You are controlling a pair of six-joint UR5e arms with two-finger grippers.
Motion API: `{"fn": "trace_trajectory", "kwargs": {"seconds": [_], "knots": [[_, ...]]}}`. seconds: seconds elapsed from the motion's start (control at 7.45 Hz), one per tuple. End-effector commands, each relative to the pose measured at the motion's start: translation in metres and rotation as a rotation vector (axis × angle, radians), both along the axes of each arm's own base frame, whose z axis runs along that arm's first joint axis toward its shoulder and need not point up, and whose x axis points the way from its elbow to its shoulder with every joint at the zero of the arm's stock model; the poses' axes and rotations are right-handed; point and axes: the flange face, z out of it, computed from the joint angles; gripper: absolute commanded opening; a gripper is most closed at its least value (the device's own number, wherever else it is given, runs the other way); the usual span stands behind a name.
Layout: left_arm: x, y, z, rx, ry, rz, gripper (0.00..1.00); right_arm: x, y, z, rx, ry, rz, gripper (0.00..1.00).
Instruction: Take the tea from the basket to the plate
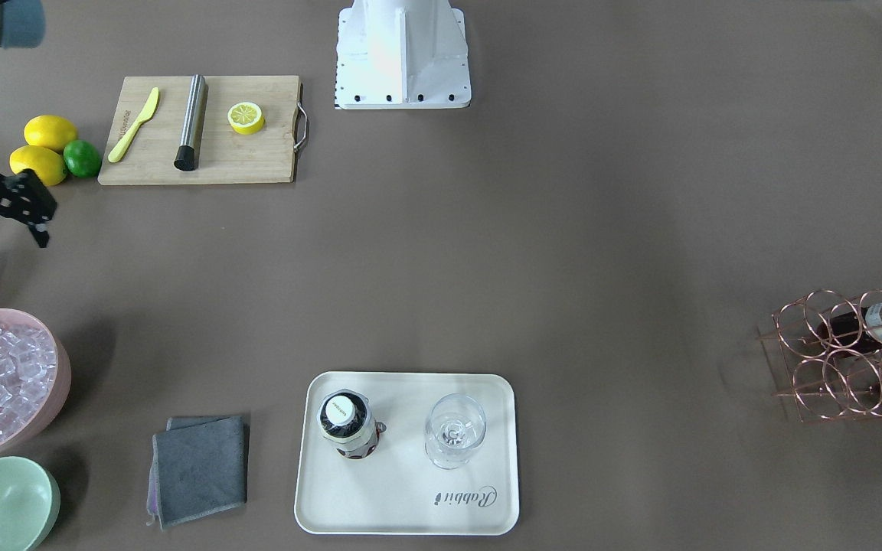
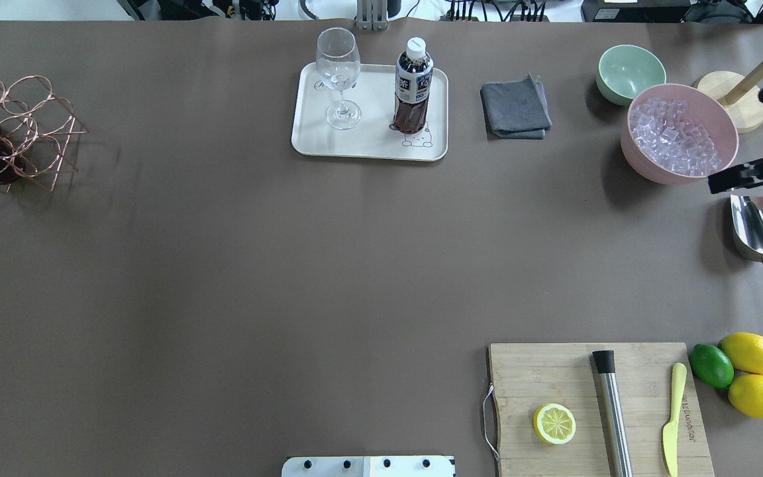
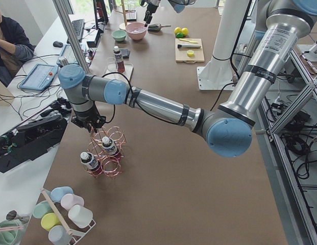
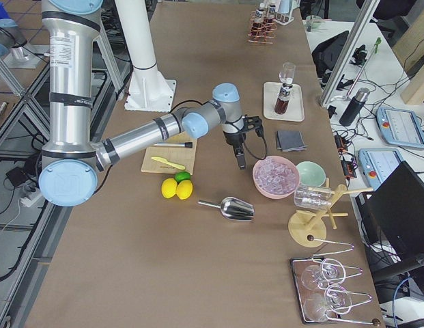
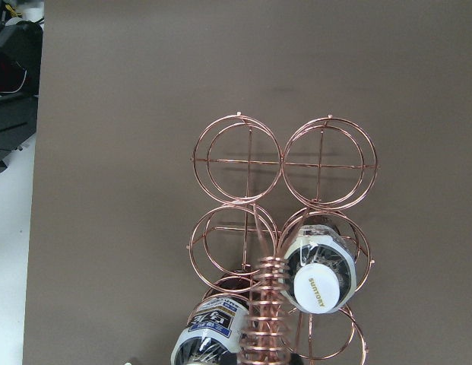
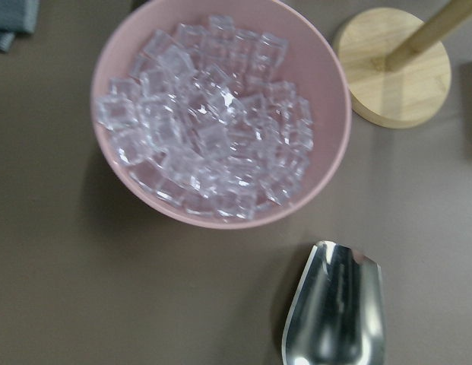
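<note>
Left tool (image 3: 92, 126) hangs right over the basket (image 5: 251, 162), gripping its coiled handle (image 5: 267, 312). Only the side view shows it, but it's narrow. It holds no bottle that I can see. Directly below it, two bottles sit in the cells on either side of the handle: a capped tea (image 5: 321, 283) and a leaning tea (image 5: 213, 333). A third tea (image 2: 413, 86) stands upright on the plate (image 2: 368, 144), well away from this tool and just beside a wine glass (image 2: 338, 73). Right tool (image 2: 716, 187) hovers by the ice bowl (image 2: 640, 162) with nothing in it; finger gap wide.

Risks, my read:
- The handle sits between the two bottles, so a finger could snag the coil on the way down.
- The basket is light wire, so a bottle binding in its ring could drag it up or tip it.
- At the plate, a sloppy approach could clip the glass.
</note>
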Motion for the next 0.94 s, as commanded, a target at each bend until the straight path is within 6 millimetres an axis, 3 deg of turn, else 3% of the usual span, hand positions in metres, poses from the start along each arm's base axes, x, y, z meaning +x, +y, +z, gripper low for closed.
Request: {"fn": "trace_trajectory", "kwargs": {"seconds": [0.0, 0.27, 0.54, 0.67, 0.81], "knots": [[0.0, 0.001, -0.001, 0.003, 0.0, 0.0, 0.0, 0.111, 0.011, 0.052, -0.188, 0.012, -0.05, 1.0], [0.0, 0.006, 0.0, 0.006, 0.0, 0.0, 0.0, 0.136, 0.01, 0.069, -0.354, -0.006, -0.02, 1.0], [0.0, 0.006, 0.0, 0.006, 0.0, 0.0, 0.0, 0.185, 0.016, 0.117, -0.4, -0.096, -0.033, 1.0], [0.0, 0.007, 0.0, 0.007, 0.0, 0.0, 0.0, 0.197, 0.013, 0.136, -0.422, -0.119, -0.024, 1.0], [0.001, 0.008, -0.002, 0.005, 0.0, 0.0, 0.41, 0.196, 0.028, 0.157, -0.46, -0.152, -0.029, 1.0]]}}
